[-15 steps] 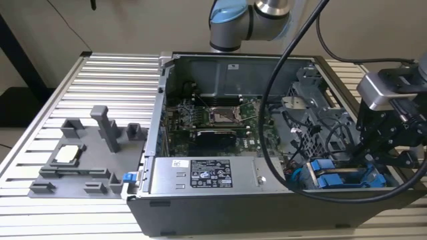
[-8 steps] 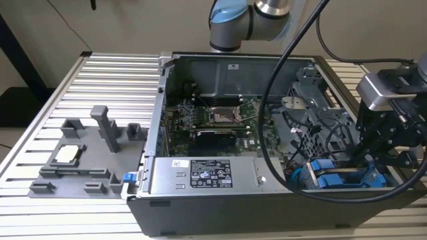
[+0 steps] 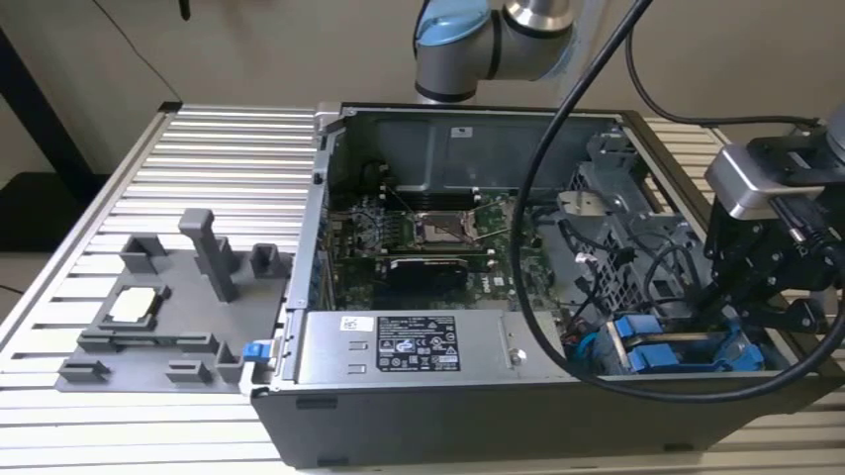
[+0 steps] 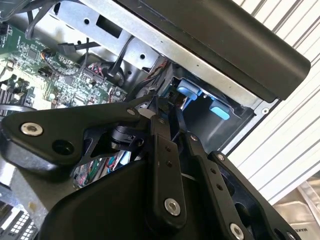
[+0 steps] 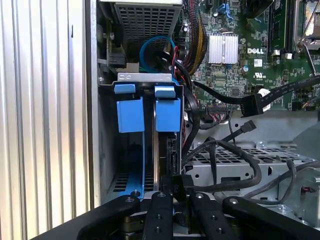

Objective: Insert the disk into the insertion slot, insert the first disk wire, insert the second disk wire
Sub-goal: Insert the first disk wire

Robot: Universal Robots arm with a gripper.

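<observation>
Sitting edge-on inside insertion slot (image 5: 142, 76): disk (image 5: 169, 150), second blue carrier (image 5: 131, 115) alongside; claw (image 5: 176, 181) at disk's end, grip unclear.

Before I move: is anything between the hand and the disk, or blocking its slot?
Nothing visible. The hand sits at the end of the disk, already in the insertion slot. Black cables run beside it, not across.

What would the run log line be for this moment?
gripper: at exposed end of disk | disk: in insertion slot, beside second blue carrier | black cable: connector end free
</observation>
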